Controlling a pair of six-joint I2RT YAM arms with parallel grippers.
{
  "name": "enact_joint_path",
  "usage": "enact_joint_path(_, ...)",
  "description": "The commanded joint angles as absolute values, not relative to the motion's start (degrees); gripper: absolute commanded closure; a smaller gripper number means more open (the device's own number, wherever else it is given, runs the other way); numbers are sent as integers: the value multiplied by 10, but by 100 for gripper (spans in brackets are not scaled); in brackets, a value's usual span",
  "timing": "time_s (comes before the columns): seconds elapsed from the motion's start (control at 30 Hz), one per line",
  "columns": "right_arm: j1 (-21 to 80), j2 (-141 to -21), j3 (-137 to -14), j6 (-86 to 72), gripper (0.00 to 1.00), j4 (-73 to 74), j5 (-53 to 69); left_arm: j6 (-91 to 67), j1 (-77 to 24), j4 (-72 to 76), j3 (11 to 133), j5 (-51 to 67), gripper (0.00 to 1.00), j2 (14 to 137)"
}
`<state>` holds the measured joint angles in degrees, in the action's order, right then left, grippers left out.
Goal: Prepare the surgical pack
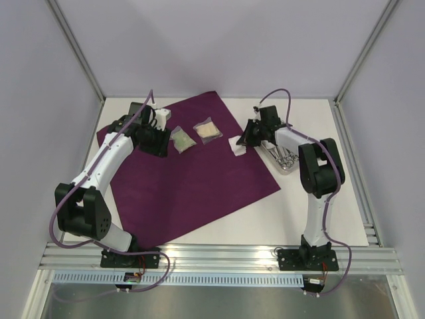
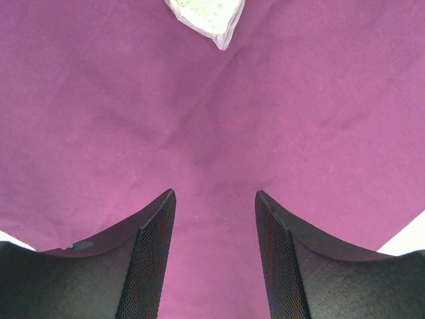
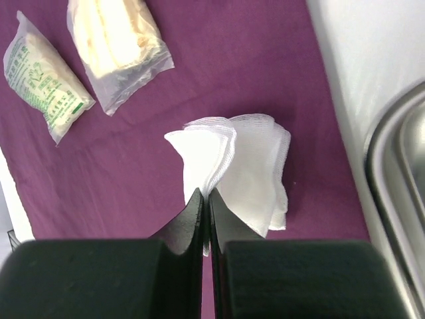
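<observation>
At the 2 o'clock edge of the cloth (image 1: 192,179) sits the gauze (image 3: 246,173), a loose stack of thin white pads. It looks light and limp, apt to fan apart or shed a layer, so it is best pinched through every ply near one corner. Closed tight on its near fold is the right gripper (image 3: 204,199). At the gauze's 3 o'clock lies the tray (image 3: 398,166), with the packets (image 3: 116,46) at 10. Over bare cloth the left gripper (image 2: 216,219) hangs wide, holding nothing.

White table (image 1: 312,219), pale grey walls (image 1: 219,40), aluminium frame rails (image 1: 219,256)
</observation>
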<state>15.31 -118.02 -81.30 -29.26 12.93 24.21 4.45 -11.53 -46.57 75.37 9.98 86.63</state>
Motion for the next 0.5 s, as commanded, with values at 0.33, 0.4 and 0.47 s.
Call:
enact_joint_path(0.33, 147, -1202, -824, -244, 85, 155, 193, 59, -116, -464, 757, 105, 40, 862)
enact_joint_path(0.4, 151, -1194, -824, -235, 81, 163, 176, 59, -115, -465, 758, 105, 40, 862)
enact_joint_path(0.47, 154, -1180, -823, -218, 77, 169, 157, 58, -115, -465, 758, 106, 40, 862)
